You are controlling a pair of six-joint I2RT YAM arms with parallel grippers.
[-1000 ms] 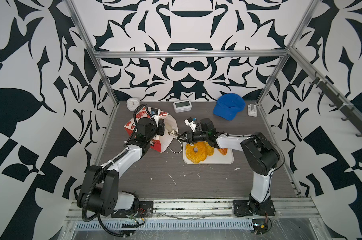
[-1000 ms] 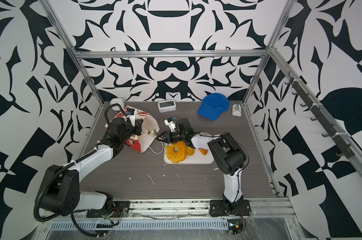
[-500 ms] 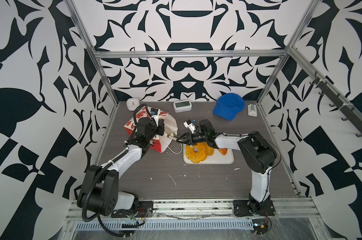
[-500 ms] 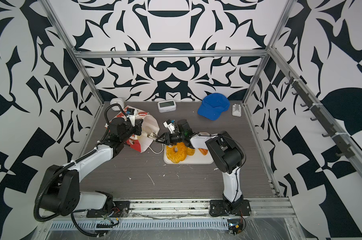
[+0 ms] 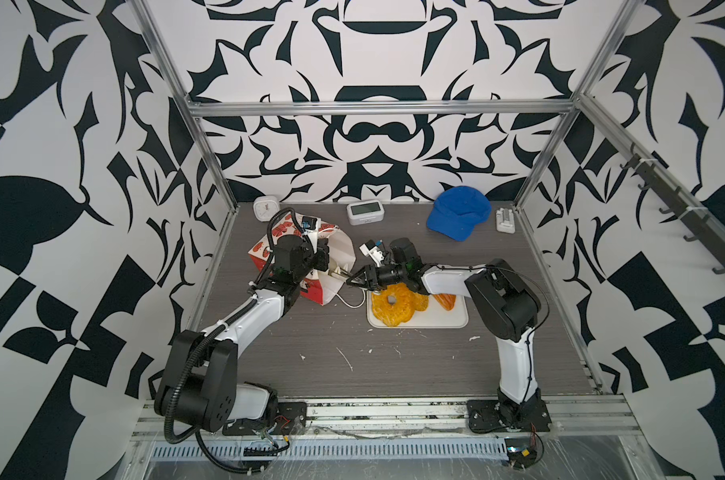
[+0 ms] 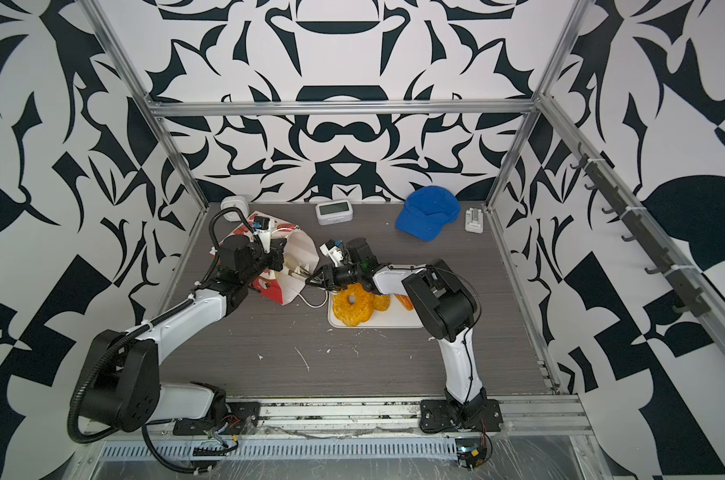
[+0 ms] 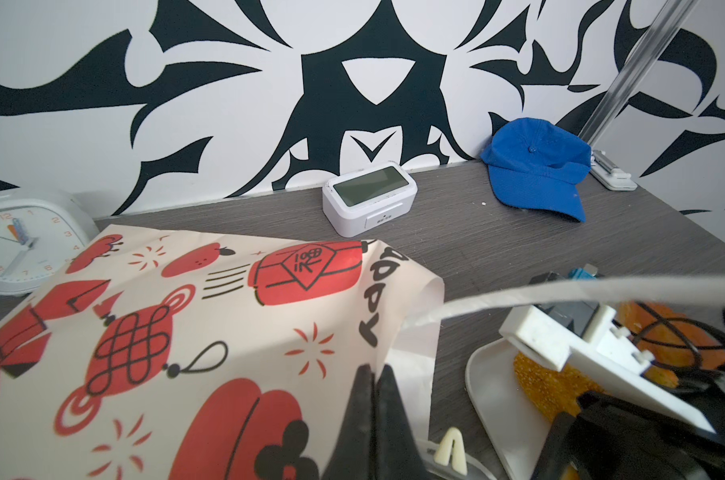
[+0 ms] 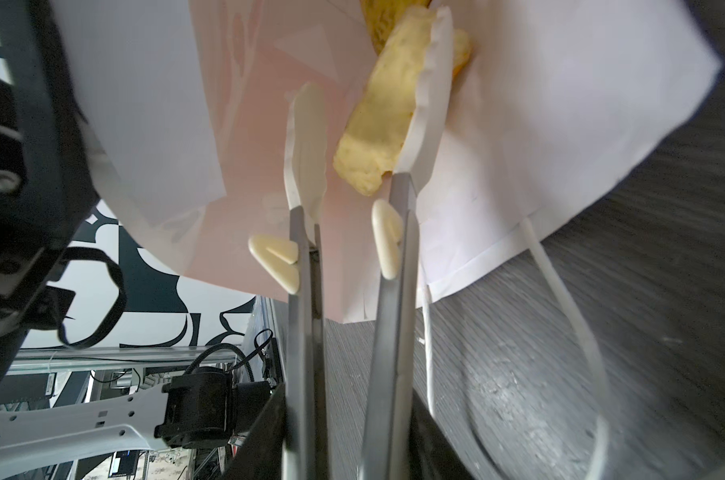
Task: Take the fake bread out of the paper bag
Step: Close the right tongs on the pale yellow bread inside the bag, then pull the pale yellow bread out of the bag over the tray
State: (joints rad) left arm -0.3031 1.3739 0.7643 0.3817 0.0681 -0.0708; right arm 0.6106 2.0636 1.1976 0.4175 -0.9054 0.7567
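Bright, even light, soft shadows. Top views sharp, edges bowed. Right wrist view: grey wood-grain desk [image 8: 664, 299] beside the jaws blurred.

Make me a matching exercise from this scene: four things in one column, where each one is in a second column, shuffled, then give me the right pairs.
Column one:
1. paper bag
2. ring-shaped bread
3. blue cap
4. digital clock

Column two:
A. on the white tray
B. by the back wall, near the right corner
C. by the back wall, around the middle
D. mouth edge pinched by the left gripper

Pairs: 1-D, 2-A, 3-B, 4-C.
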